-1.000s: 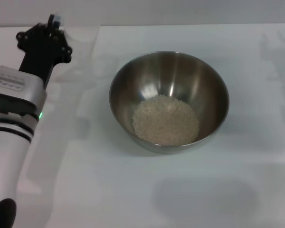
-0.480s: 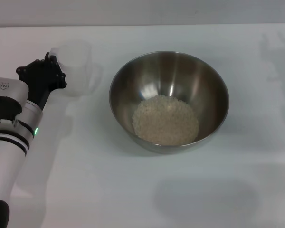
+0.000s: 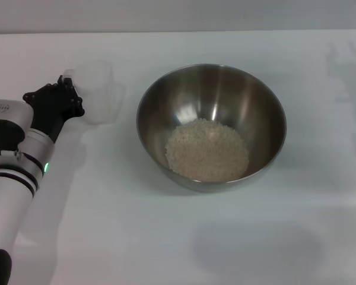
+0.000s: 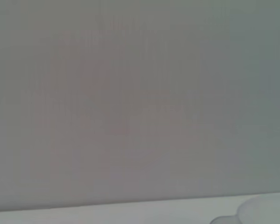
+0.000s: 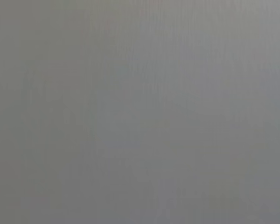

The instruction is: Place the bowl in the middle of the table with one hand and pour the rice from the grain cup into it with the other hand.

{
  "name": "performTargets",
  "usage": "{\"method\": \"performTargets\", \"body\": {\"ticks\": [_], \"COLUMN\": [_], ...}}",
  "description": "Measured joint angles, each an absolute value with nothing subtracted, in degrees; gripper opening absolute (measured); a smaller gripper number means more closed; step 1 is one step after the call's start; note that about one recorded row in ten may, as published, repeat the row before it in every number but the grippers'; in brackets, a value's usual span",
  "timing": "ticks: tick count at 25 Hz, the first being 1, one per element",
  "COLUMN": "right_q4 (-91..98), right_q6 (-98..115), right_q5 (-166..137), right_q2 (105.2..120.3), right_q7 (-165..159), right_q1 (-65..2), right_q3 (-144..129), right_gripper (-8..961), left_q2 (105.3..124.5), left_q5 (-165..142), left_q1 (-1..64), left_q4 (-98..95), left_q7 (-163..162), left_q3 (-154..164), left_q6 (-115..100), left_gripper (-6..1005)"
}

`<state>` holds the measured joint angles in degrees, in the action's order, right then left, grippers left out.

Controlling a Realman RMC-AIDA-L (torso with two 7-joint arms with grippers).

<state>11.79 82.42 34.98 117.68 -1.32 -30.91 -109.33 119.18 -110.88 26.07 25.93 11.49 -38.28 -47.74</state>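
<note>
The steel bowl (image 3: 211,98) stands in the middle of the white table (image 3: 166,237) and holds a heap of rice (image 3: 207,149). The clear grain cup (image 3: 96,90) stands upright on the table to the left of the bowl and looks empty. My left gripper (image 3: 64,89) is at the cup's left side, right against it or just off it. A bit of the cup's rim shows in the left wrist view (image 4: 266,210). The right gripper is out of view.
The left arm (image 3: 15,166) runs along the table's left side down to the near left corner. The right wrist view shows only flat grey. A grey wall lies beyond the table's far edge (image 3: 225,31).
The left arm has come down. The grain cup has come down with it and now stands on the table left of the bowl.
</note>
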Motion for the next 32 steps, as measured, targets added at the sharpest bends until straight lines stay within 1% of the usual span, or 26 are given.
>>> {"method": "performTargets", "body": {"ticks": [8,13,15,16,18,19,20,21,22,24,27,29,32], "right_q4": [11.77,11.71,11.67,11.64,11.36,11.08,11.08,11.00,10.99,10.99,11.00,11.00,11.05], "right_q6": [82.40,82.19,82.05,82.02,81.96,81.86,81.86,81.79,81.69,81.41,81.18,79.85,78.38], "right_q5": [34.98,35.11,35.31,35.39,35.42,35.43,35.43,35.43,35.42,35.22,35.11,35.07,35.06], "right_q2": [117.69,117.65,117.63,117.63,117.61,117.65,117.65,117.71,117.79,118.04,118.14,118.56,118.80], "right_q7": [-1.32,-1.32,-1.32,-1.32,-1.32,-1.49,-1.49,-1.63,-1.67,-1.78,-1.84,-3.05,-4.00], "right_q1": [-30.84,-30.85,-30.85,-30.85,-30.85,-30.82,-30.82,-30.81,-30.76,-30.51,-30.41,-30.19,-29.87], "right_q3": [-109.32,-109.33,-109.33,-109.33,-109.33,-109.33,-109.33,-109.33,-109.33,-109.38,-109.55,-109.98,-110.39], "right_gripper": [408,408,408,408,408,408,408,408,408,408,408,408,408], "left_q2": [119.05,118.91,118.91,118.91,118.90,118.88,118.88,118.88,118.88,118.94,119.03,119.09,119.15], "left_q5": [-111.04,-111.03,-111.05,-111.15,-111.31,-111.81,-111.81,-112.50,-112.50,-113.24,-113.26,-113.24,-113.22], "left_q1": [26.08,25.37,24.37,22.69,21.78,20.00,20.00,18.77,18.77,18.10,18.20,18.68,19.29], "left_q4": [26.42,26.67,26.99,27.70,28.15,28.73,28.73,28.77,28.77,28.12,27.99,28.18,28.62], "left_q7": [11.33,11.34,11.34,11.31,11.28,10.82,10.82,9.45,9.45,6.13,5.60,5.55,5.61], "left_q3": [-38.30,-38.10,-37.85,-37.60,-37.35,-36.40,-36.40,-34.98,-34.98,-32.31,-31.62,-31.47,-31.36], "left_q6": [-46.15,-47.44,-49.41,-52.67,-55.04,-60.49,-60.49,-66.26,-66.26,-75.57,-78.68,-80.53,-81.90], "left_gripper": [111,247,302,329,413,456,498,540,563,610,680,680,680]}}
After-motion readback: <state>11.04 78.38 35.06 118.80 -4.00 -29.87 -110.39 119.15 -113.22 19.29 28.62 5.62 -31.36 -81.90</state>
